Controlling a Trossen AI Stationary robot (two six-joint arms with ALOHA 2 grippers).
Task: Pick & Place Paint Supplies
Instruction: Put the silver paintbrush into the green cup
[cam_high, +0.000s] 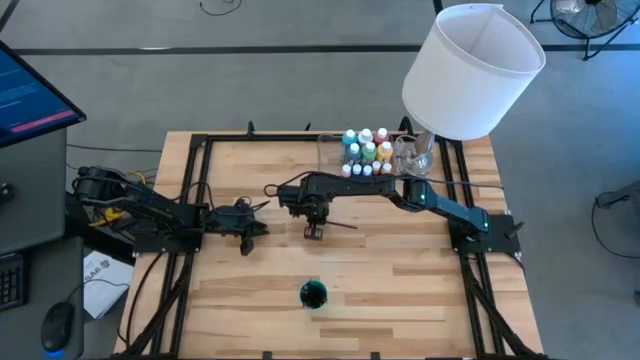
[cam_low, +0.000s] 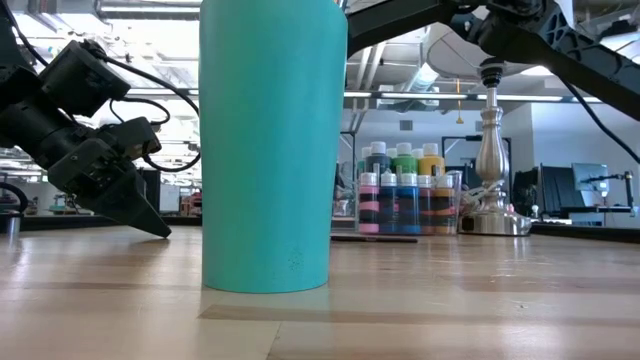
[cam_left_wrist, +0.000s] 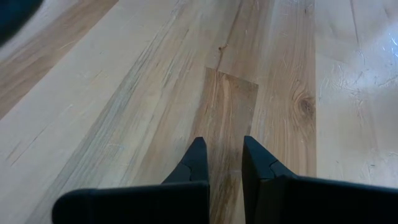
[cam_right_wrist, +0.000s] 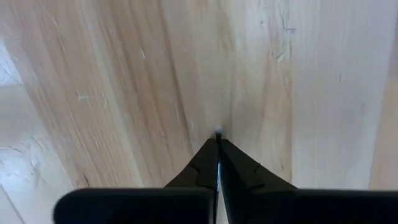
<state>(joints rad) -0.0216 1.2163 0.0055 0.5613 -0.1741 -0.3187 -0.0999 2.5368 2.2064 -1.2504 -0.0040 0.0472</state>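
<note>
A thin dark brush (cam_high: 340, 228) lies level at mid-table, running toward the table's right edge from my right gripper (cam_high: 313, 232), which points straight down and is shut on it. In the low view the brush (cam_low: 375, 238) shows low over the wood, and the teal cup hides the gripper. Paint bottles (cam_high: 365, 150) with white caps stand in a clear tray at the far edge. My left gripper (cam_high: 252, 235) waits at the left, low over the table. Its fingers (cam_left_wrist: 199, 162) stand a narrow gap apart with nothing between them. My right gripper pinches the brush between its two fingertips (cam_right_wrist: 208, 158), coming from above and pointing down. Only the brush's dark end (cam_right_wrist: 218, 132) shows past the tips. The rest runs back under the gripper, hidden in the wrist view. Whether the brush rests on the wood or hangs just over it, I cannot tell.
A tall teal cup (cam_high: 313, 294) stands near the front edge, just in front of my right gripper. A lamp with a big white shade (cam_high: 470, 70) and a metal foot (cam_low: 490, 200) stands at the far right beside the tray. Bare wood lies on either side of the cup.
</note>
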